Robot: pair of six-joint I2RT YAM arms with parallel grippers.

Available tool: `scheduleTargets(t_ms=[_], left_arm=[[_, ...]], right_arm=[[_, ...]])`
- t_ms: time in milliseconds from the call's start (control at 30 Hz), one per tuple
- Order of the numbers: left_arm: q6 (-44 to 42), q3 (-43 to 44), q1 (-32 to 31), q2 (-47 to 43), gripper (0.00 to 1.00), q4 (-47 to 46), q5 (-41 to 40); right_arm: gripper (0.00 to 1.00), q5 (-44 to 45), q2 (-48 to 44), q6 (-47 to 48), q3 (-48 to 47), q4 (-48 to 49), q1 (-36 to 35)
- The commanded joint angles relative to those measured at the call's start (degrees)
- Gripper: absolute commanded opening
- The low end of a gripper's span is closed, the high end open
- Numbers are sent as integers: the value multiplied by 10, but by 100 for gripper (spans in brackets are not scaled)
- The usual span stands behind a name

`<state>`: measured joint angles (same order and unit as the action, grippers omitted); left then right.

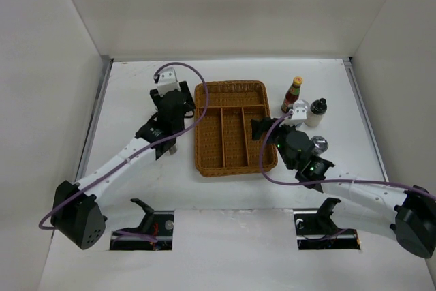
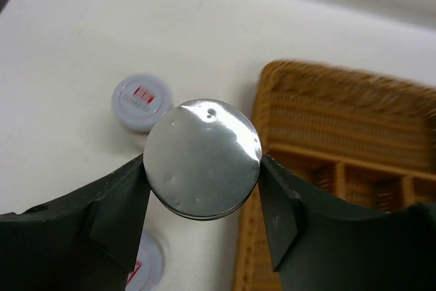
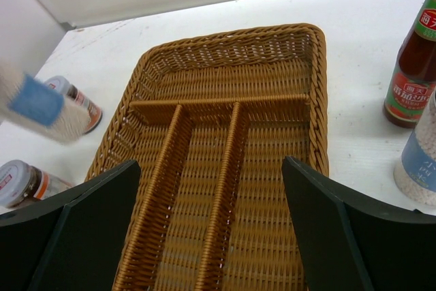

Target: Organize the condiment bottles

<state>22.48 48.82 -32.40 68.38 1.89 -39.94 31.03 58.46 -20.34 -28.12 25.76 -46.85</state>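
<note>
My left gripper (image 2: 203, 168) is shut on a silver-lidded jar (image 2: 203, 160) and holds it above the table, just left of the wicker tray (image 2: 340, 134). The same jar shows blurred at the left of the right wrist view (image 3: 41, 103). Two white-pink-lidded jars (image 2: 141, 102) (image 2: 146, 264) sit on the table below it. My right gripper (image 3: 210, 168) is open and empty over the tray's (image 3: 225, 100) right compartments. The dark-red sauce bottle with yellow cap (image 1: 293, 95), a black-lidded jar (image 1: 317, 112) and a silver-lidded jar (image 1: 319, 144) stand right of the tray.
The brown divided tray (image 1: 235, 127) lies mid-table, and no bottle shows in it. My left arm (image 1: 129, 158) crosses the table's left side. White walls close in the table on three sides. Two jars (image 3: 75, 100) (image 3: 24, 182) sit left of the tray.
</note>
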Motion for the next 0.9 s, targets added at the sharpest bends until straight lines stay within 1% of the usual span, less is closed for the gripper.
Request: scheduleTargets(t_ms=[0, 67, 200, 300, 400, 467, 667, 767, 867], left_arm=[[-16, 86, -9, -19, 34, -103, -12], [-14, 110, -9, 11, 34, -120, 13], [-12, 180, -4, 114, 34, -142, 53], [-9, 228, 0, 178, 34, -142, 86], [-9, 265, 1, 234, 34, -141, 97], [-9, 279, 2, 263, 34, -138, 99], [-14, 285, -1, 319, 34, -138, 92], [-14, 277, 1, 342, 39, -142, 89], [-16, 265, 0, 356, 50, -151, 75]], right_arm=[[92, -6, -7, -1, -7, 33, -1], [92, -6, -8, -1, -7, 33, -1], [92, -5, -15, -1, -2, 37, 2], [92, -5, -19, -1, 1, 39, 6], [92, -4, -21, -1, 2, 39, 6], [93, -4, -16, -2, 3, 39, 10], [93, -3, -15, -3, 3, 39, 11], [94, 0, -24, -3, 4, 35, 17], [95, 1, -45, -5, 13, 39, 23]])
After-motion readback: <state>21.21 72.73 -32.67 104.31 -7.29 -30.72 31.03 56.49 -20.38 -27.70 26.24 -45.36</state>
